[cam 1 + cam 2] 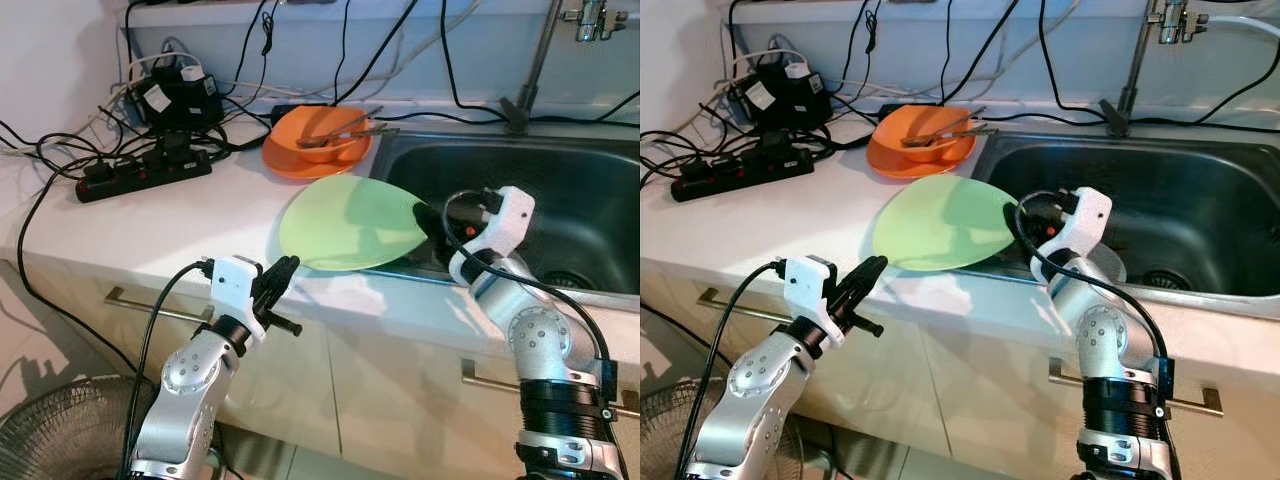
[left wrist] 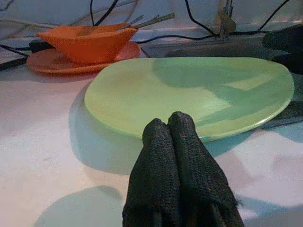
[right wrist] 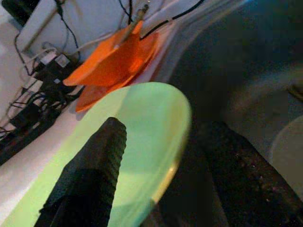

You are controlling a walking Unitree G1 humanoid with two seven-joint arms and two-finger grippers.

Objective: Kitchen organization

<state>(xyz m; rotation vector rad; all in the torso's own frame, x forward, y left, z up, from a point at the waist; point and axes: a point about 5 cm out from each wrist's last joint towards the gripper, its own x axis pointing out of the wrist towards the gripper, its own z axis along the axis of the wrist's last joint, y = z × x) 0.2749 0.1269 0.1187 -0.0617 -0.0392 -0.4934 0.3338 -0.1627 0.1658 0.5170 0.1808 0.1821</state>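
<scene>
Plate (image 1: 345,222), green, stiff, probably slick and breakable, pinched at its sink-side rim by right gripper; left gripper (image 2: 176,137) pressed closed, empty.

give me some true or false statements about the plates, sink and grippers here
1. The right gripper grips the green plate at its edge by the sink. True.
2. The left gripper holds the orange bowl. False: it is shut on nothing, hovering at the counter's front edge, short of the green plate.
3. Utensils lie in the orange bowl. True.
4. The green plate is at the bottom of the sink. False: it is over the counter, its edge reaching over the sink's rim.
5. The power strip is inside the sink. False: it lies on the counter near the wall, on the robot's left.
</scene>
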